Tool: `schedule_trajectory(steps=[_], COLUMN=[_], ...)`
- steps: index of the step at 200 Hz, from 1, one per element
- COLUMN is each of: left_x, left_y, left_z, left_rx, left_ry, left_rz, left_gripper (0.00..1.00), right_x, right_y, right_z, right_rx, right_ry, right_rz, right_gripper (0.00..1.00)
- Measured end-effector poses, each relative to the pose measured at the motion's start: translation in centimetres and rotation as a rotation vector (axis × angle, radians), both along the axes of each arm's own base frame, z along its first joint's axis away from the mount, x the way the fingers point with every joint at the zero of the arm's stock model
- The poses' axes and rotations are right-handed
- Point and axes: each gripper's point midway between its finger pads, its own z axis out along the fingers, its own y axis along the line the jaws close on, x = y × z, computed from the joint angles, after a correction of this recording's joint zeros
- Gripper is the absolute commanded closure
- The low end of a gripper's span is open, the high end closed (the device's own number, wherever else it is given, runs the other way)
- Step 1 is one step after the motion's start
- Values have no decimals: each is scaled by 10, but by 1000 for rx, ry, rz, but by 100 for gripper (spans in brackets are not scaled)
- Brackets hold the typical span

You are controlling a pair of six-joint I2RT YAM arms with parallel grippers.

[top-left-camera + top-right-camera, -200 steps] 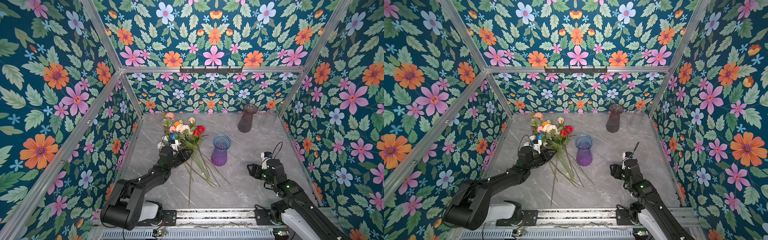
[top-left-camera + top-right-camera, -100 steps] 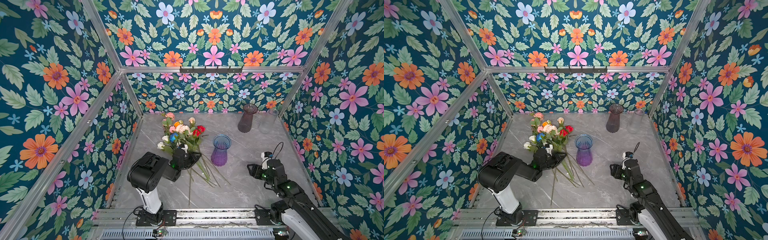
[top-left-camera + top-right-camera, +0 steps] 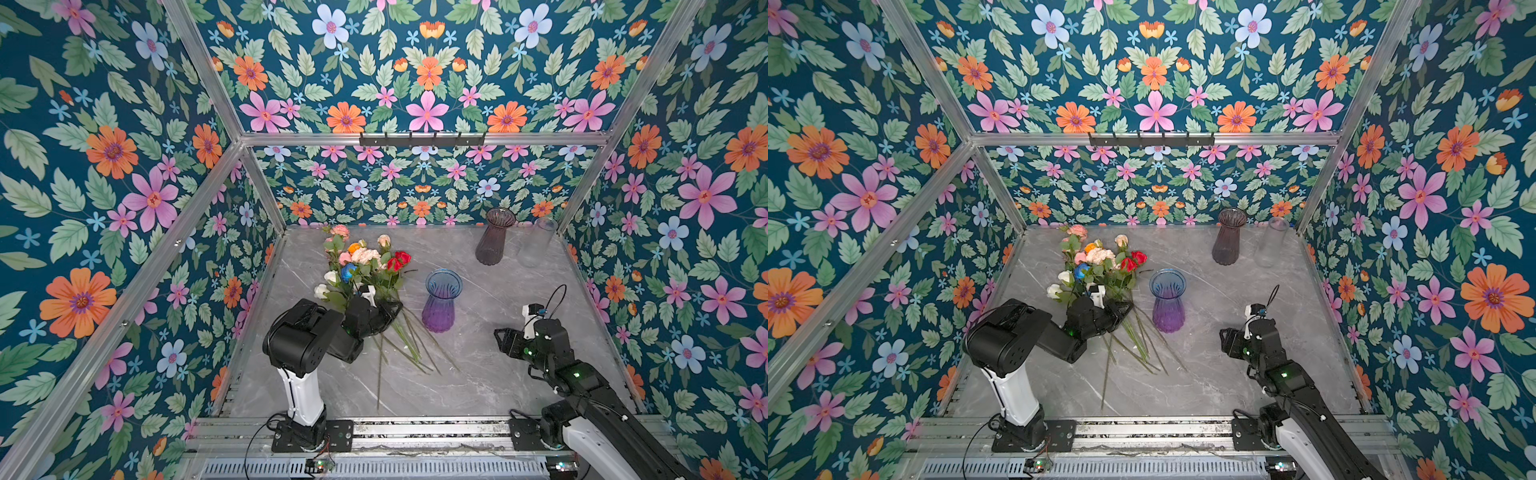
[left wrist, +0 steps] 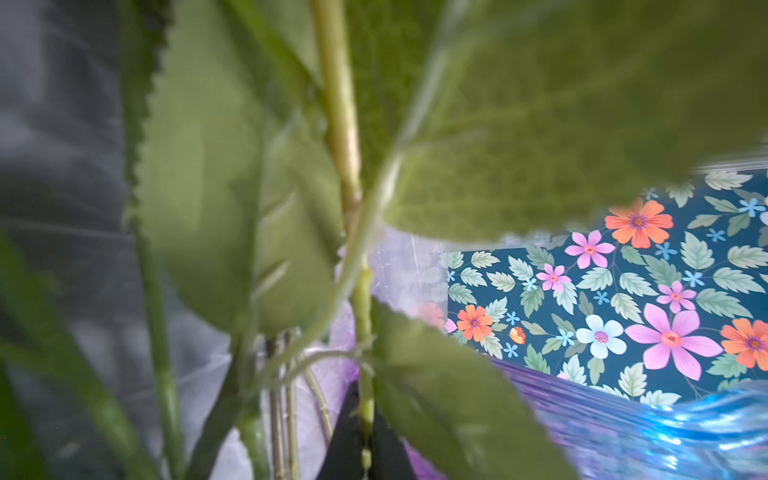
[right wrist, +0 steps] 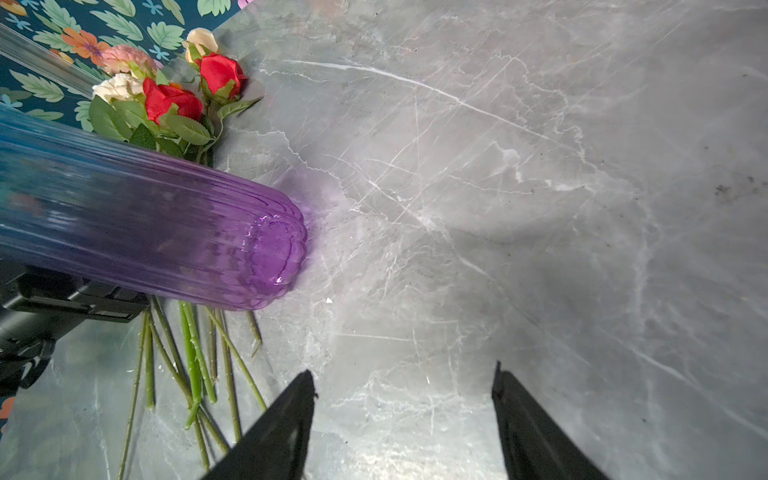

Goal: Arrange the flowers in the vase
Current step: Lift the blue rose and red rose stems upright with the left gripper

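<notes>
Top views: the flowers [image 3: 361,266] lie in one bundle on the grey marble table [image 3: 478,374], left of centre. Heads point to the back wall and bare stem ends fan out toward the front. My left gripper [image 3: 384,311] is down in the leafy middle of the bundle, its jaws in view over the stems. The vase [image 3: 441,305], blue at the top and purple at the base, stands upright just right of the bundle, with the flowers outside it. My right gripper [image 3: 500,338] hovers low over bare table right of the vase, well apart from it. A dark vase [image 3: 492,237] and a clear vase [image 3: 536,243] stand at the back right corner. The layout matches in both top views: flowers [image 3: 1100,266], vase [image 3: 1168,301], left gripper [image 3: 1121,309], right gripper [image 3: 1227,338].

Left wrist: the view is mostly blurred leaves [image 4: 540,104] and one pale green stem [image 4: 338,124] running down into my left gripper [image 4: 365,453]. The dark fingertips [image 4: 345,440] are pinched together on that stem, so the jaws are closed on the flowers. The vase [image 4: 665,432] is close beside it.

Right wrist: my right gripper [image 5: 401,415] has its jaws spread wide with only bare table [image 5: 540,208] between them. The vase [image 5: 166,232] is off to one side. Red and cream heads of the flowers [image 5: 174,99] show beyond it and the stem ends [image 5: 191,353] on its nearer side.
</notes>
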Motion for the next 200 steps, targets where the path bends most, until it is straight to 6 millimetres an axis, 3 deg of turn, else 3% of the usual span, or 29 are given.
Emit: schedule_trajectory(steps=[56, 121, 160, 179, 200], left_x=[0, 6, 11, -2, -21], left_y=[6, 17, 29, 32, 32], left_z=[60, 167, 180, 177, 199], left_rx=[45, 295, 537, 610, 629], left_ry=[-143, -401, -403, -397, -458], left_rz=[4, -2, -34, -99, -166], left_gripper=[100, 100, 100, 100, 100], right_x=[0, 0, 0, 0, -3], right_y=[0, 0, 0, 1, 9], right_z=[-1, -4, -4, -1, 12], right_rx=[-2, -5, -5, -1, 29], right_ry=[5, 15, 15, 4, -40], right_rz=[0, 0, 0, 5, 51], right_gripper=[31, 31, 31, 31, 31])
